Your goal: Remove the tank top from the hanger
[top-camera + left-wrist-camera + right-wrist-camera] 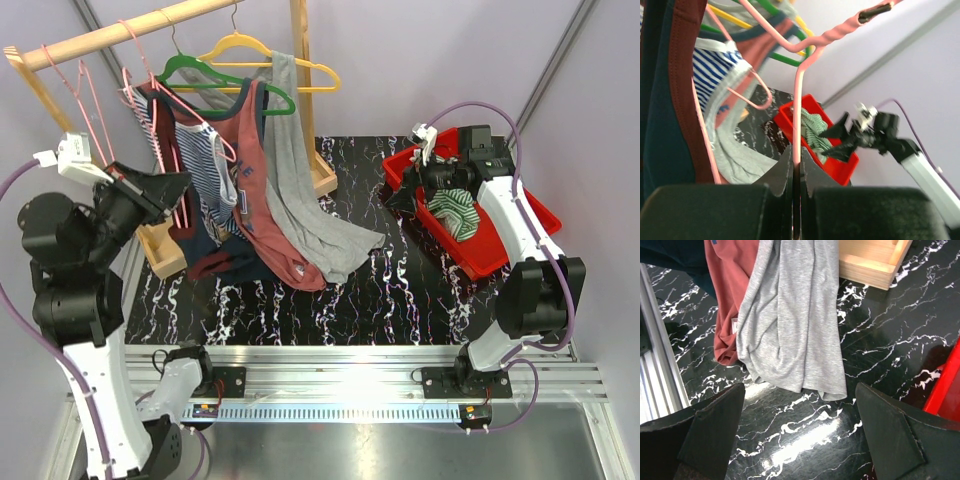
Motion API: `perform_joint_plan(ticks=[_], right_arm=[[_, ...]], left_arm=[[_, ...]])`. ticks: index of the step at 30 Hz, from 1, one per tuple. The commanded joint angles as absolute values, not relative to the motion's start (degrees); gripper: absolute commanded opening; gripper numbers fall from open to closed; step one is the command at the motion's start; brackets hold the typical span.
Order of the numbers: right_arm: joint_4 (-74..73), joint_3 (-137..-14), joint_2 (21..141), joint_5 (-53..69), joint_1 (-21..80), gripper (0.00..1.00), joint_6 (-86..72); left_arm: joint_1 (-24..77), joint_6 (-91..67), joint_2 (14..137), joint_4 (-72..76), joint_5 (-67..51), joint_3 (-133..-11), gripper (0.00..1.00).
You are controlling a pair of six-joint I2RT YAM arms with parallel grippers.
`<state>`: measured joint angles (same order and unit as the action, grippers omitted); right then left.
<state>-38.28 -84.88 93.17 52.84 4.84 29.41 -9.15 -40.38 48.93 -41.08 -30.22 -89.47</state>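
Note:
Several tank tops hang from hangers on a wooden rail (110,35). A blue-and-white striped one (205,165) (715,75) sits on a pink wire hanger (185,150) (800,95). Beside it a salmon top (265,200) hangs on a green hanger (215,75) and a grey top (300,190) (790,325) on a yellow hanger (270,52). My left gripper (170,192) (797,172) is shut on the pink hanger's wire, which runs up between the jaws. My right gripper (428,190) (800,440) stands wide open above the table by the red bin, holding nothing.
A red bin (500,255) (840,170) at the right holds a green striped garment (458,210). The rack's wooden base (165,250) (875,262) rests on the black marbled table (400,290). The grey and salmon hems lie on the table. More pink hangers (75,85) hang at the left.

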Motion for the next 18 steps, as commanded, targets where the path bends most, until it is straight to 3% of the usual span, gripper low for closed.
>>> perform_joint_plan(ticks=[1, 8, 18], right_arm=[[-38.41, -87.89, 90.62, 55.72, 5.89, 1.0, 30.24], [-37.35, -88.15, 87.98, 56.95, 7.12, 1.0, 28.3], [-35.69, -89.38, 82.71, 58.62, 7.91, 1.0, 24.53]], left_arm=[[-9.23, -39.02, 44.83, -35.42, -38.49, -89.56, 0.0], [-9.32, -40.78, 40.79, -32.7, -45.08, -89.65, 0.0], [-9.23, -56.95, 39.28, -9.59, -54.31, -81.82, 0.0]])
